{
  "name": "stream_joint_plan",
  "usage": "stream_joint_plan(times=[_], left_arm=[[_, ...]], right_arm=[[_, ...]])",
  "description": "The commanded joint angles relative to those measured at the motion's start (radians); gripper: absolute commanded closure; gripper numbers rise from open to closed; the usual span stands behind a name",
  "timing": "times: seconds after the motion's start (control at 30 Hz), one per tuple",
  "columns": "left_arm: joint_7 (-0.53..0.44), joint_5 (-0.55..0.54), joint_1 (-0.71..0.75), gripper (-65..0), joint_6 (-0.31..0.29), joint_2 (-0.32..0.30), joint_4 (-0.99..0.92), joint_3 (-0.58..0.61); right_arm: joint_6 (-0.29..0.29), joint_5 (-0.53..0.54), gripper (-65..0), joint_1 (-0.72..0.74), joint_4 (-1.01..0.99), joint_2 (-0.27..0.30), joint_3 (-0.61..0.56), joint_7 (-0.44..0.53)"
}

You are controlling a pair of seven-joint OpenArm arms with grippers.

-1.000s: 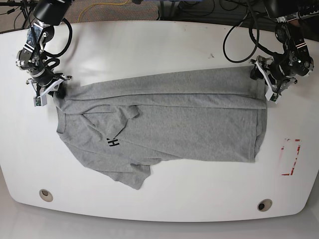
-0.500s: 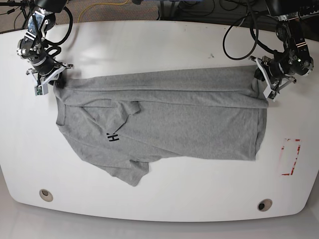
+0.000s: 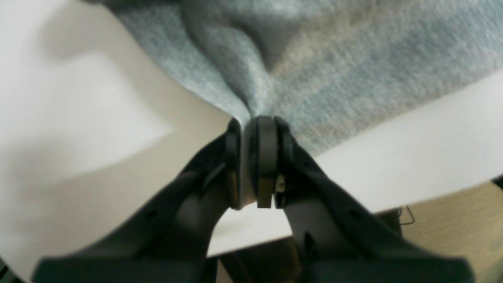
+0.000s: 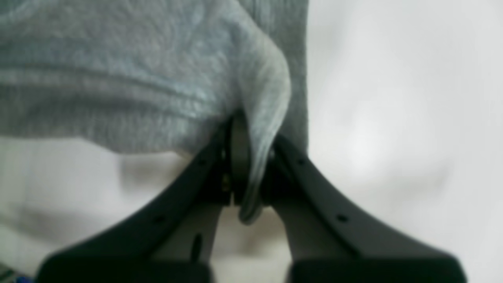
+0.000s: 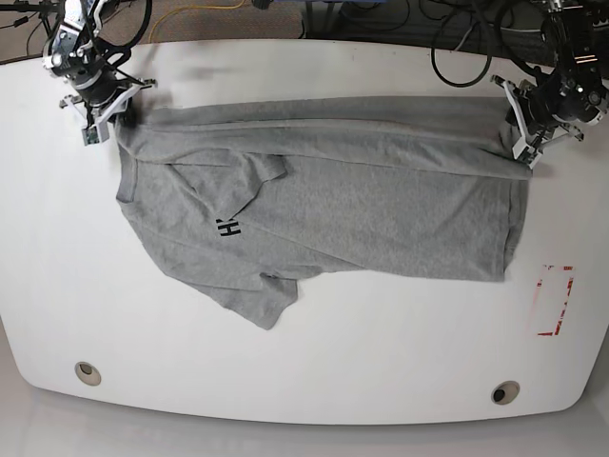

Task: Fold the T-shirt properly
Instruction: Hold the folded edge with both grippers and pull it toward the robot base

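1. Near edge of white bench (image 5: 381, 381): two round holes and a red-marked patch at base-view right.
2. Mid-bench: T-shirt (image 5: 381, 209) with far side held up off the bench and near part lying on it, long axis running across the bench, sleeve and black lettering toward base-view left, hem toward right.
3. Far left corner: right end effector (image 5: 107, 122) clamped on T-shirt fabric.
4. Far right corner: left end effector (image 5: 526, 157) clamped on T-shirt fabric.
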Motion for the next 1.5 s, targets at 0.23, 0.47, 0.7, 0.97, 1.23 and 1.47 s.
stream_joint_plan(times=[0.23,0.47,0.7,0.97,1.23,1.47], left_arm=[[-0.009,-0.002,0.071,-3.8,0.0,-0.072,0.061,-0.007],[-0.009,-0.002,0.13,-3.8,0.0,-0.082,0.063,-0.012],[-0.01,-0.001,0.166,-3.8,0.0,-0.109,0.063,-0.012],[-0.007,0.002,0.169,-13.5,0.0,-0.109,0.063,-0.008],[-0.005,-0.002,0.163,-31.7,0.0,-0.108,0.063,-0.004],[-0.005,-0.004,0.163,-31.9,0.0,-0.112,0.099,-0.005]], right_arm=[[0.007,-0.001,-1.9,-0.124,0.135,-0.014,0.038,-0.041],[0.007,-0.003,-1.9,-0.196,0.178,-0.047,0.04,-0.041],[0.007,-0.001,-1.9,-0.239,0.206,-0.049,0.035,-0.041],[0.007,-0.004,-2.1,-0.239,0.206,-0.049,0.037,-0.041],[-0.002,-0.003,-32.8,-0.238,0.224,-0.049,0.043,-0.041],[0.001,-0.001,-59.1,-0.239,0.307,-0.051,0.038,-0.041]])
